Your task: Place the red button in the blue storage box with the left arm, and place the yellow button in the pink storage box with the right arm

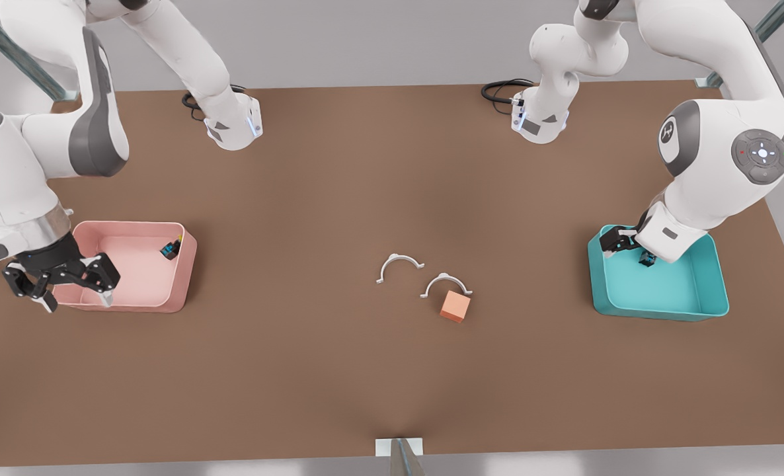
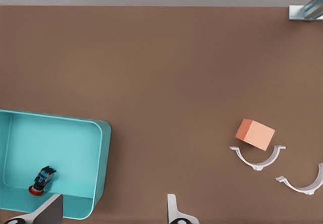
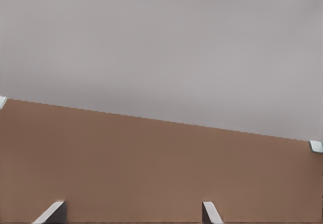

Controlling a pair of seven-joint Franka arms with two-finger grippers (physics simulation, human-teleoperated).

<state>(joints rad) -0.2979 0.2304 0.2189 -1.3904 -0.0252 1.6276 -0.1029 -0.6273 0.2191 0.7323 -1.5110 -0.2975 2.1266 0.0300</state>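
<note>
Button, red-based with dark top, lies in teal box; both tools released.

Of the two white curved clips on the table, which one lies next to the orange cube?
The white clip closer to the blue storage box side: in the front view the orange cube sits right beside it. The other clip lies farther away, towards the pink storage box.

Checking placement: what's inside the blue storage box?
The red button lies inside the blue storage box, released. The open left gripper hovers above; in the front view it covers part of the box.
</note>
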